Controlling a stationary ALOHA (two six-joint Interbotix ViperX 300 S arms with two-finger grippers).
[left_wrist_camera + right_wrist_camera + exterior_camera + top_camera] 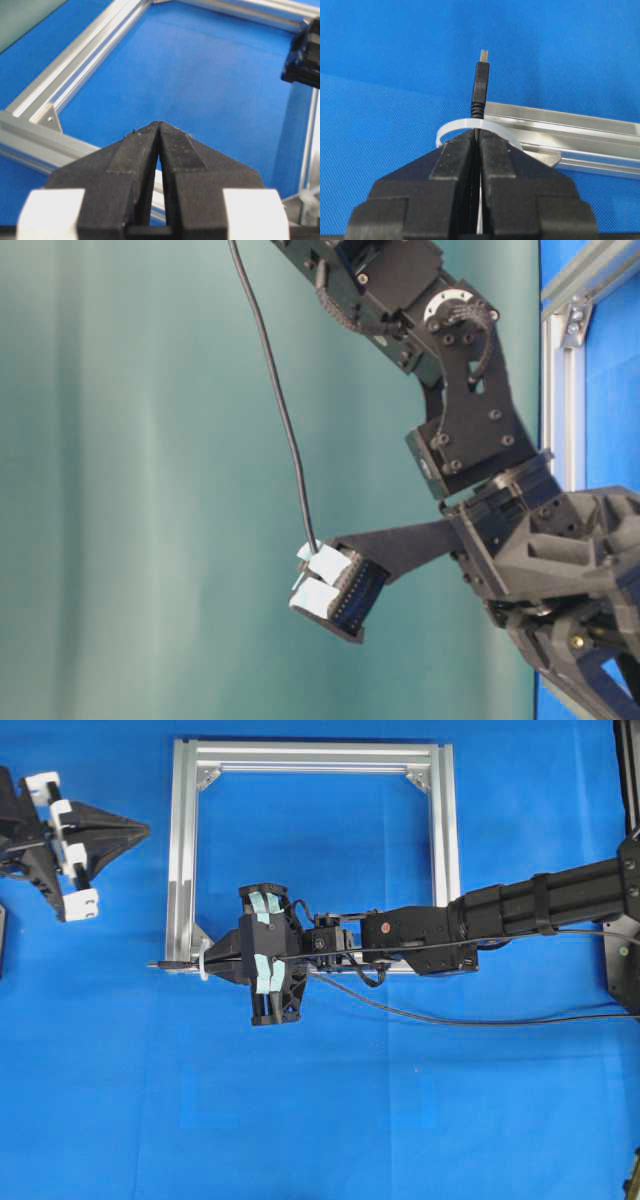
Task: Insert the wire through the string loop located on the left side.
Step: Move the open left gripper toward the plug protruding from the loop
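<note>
Wire (479,92) pinched in my right claw (476,137), its plug poking out through the white string loop (451,127) at the frame's (185,850) lower left corner; the claw's tips sit right at the loop. Cable trails back along the right arm. My left claw (159,127), pressed together and holding nothing, hangs off to the frame's left over the blue table (400,1120).
</note>
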